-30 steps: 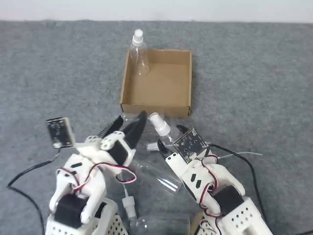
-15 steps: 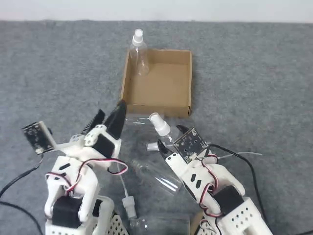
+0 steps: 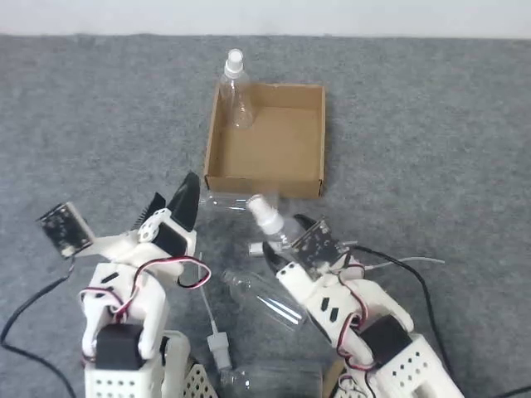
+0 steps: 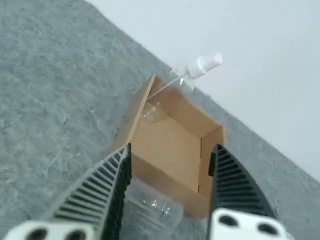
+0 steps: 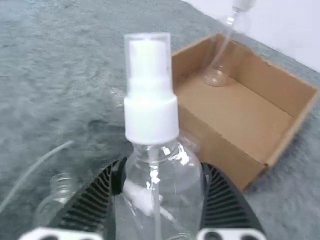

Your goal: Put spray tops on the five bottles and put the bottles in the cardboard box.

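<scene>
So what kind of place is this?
Probably a robot lab's test table: a left arm and a right arm holding a spray bottle, a grey mat, a plain white wall.

Cardboard box (image 3: 264, 184) sat at the far centre of the carpeted table (image 3: 431, 124). A spray-topped bottle (image 3: 236, 95) stood inside its far left corner, against the wall. An uncapped bottle (image 3: 217, 201) lay just before the box's near wall, with the left gripper (image 3: 174, 189) close before it, fingers apart. To its right, the right gripper (image 3: 284, 236) clasped a second spray-topped bottle (image 3: 272, 222), near the box front. Another uncapped bottle (image 3: 265, 298) lay between the arms; a loose spray top (image 3: 218, 344) lay nearer still, to its left
</scene>
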Available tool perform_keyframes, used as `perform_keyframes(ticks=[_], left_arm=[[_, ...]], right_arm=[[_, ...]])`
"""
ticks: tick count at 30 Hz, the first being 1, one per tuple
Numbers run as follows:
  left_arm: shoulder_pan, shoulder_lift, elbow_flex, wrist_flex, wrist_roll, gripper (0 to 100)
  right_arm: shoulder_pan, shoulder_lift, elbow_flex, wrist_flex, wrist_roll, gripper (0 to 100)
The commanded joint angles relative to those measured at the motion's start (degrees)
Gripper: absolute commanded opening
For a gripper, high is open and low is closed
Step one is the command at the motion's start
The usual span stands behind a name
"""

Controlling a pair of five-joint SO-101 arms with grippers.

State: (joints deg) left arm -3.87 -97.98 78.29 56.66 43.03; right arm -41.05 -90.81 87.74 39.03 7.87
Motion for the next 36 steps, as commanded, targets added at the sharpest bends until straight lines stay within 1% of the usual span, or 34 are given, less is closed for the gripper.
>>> perform_keyframes(ticks=[1, 5, 10, 14, 18, 22, 25, 31, 36], left_arm=[[0.26, -0.35, 0.48, -2.2, 0.18, 24], [0.79, -0.26, 1.45, -2.2, 0.09, 24], [5.63, -0.26, 3.3, -2.2, -1.93, 24], [7.38, -0.26, 4.35, -2.2, -2.99, 24], [12.92, -0.26, 6.73, -2.2, -6.15, 24], [17.14, -0.26, 7.43, -1.85, -6.42, 24], [18.55, -0.26, 7.43, -1.32, -6.42, 24], [22.15, -0.26, 4.7, 4.84, -6.51, 24], [21.98, -0.26, 4.35, 5.27, -6.51, 24]], right_arm=[[-2.59, -1.19, -2.73, -1.45, -0.44, 1.3], [-2.68, -1.19, -2.29, -1.54, -0.53, 1.6], [-4.44, -1.19, -2.29, -1.27, -0.53, 1.6], [-5.85, -1.19, -2.2, -1.01, -0.53, 1.5], [-5.93, -1.19, -2.11, -1.01, -0.44, 1.3], [-5.85, -1.19, -1.85, -1.19, -0.35, 1.3], [-5.76, -1.19, -1.23, -1.54, -0.18, 1.3], [-5.58, -1.19, -1.23, -1.54, -0.18, 1.3], [-5.49, -1.19, -1.23, -1.54, -0.18, 1.3]])
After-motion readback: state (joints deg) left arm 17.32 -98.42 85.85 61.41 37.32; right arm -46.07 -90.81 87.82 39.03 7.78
